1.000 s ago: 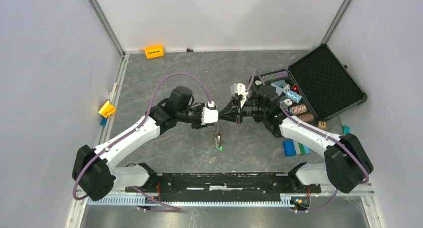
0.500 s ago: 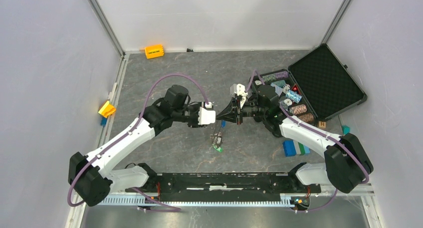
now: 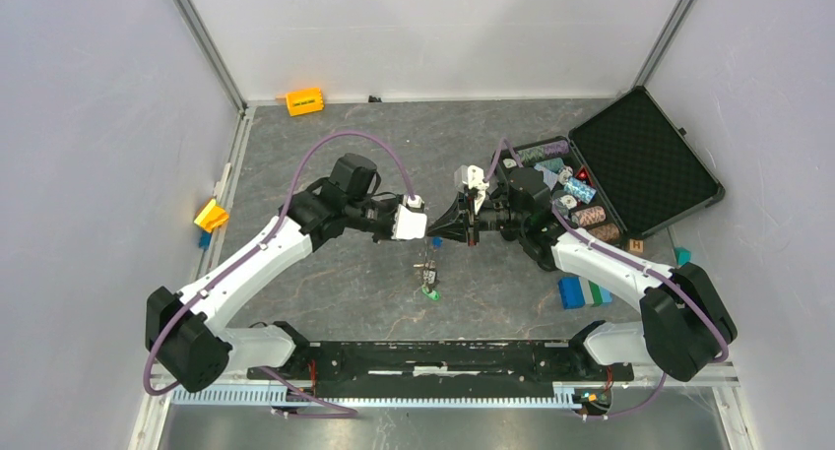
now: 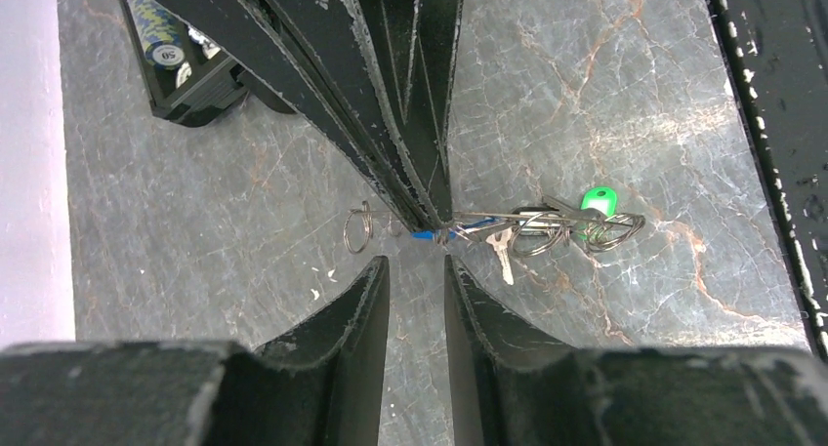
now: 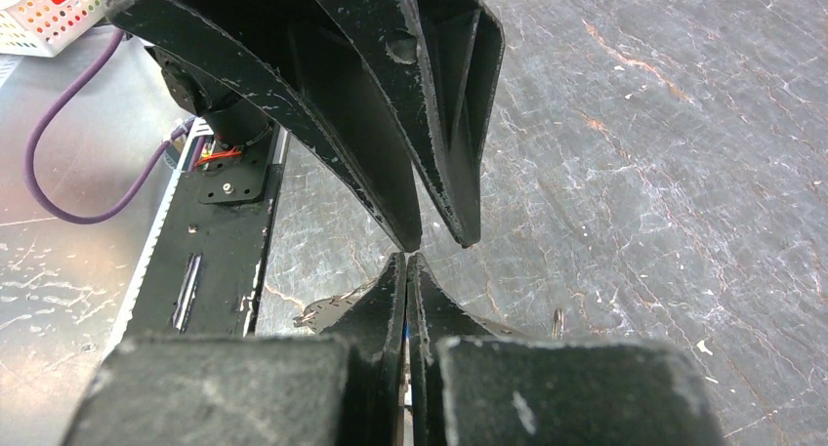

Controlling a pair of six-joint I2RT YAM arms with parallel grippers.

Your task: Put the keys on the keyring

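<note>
A: Why are the two arms nose to nose over mid-table?

B: It reads as a threading set-up. The right gripper (image 4: pixel 435 218) seems to present the keyring (image 4: pixel 488 215) edge-on to the left wrist camera. That lets the left gripper (image 4: pixel 415 266) meet it head-on. Judgement only.

A: Jaws?

B: Right: fingers pressed together, only a hairline slit in its own wrist view. The ring's thin wire runs straight into the tips, so it looks pinched there. Left: fingers a narrow gap apart with nothing between them. Its tips are just short of the right tips and do not seem to touch the wire.

A: Keys?

B: The keys (image 4: pixel 503 256) are bunched along the wire on the side toward the arm bases. The blue tag (image 4: pixel 422 235) is right at the tips and the green tag (image 4: pixel 596 200) further out. A small split ring (image 4: pixel 358 229) shows on the opposite side. I cannot tell whether the bunch hangs free or rests on the table (image 4: pixel 605 75).
</note>
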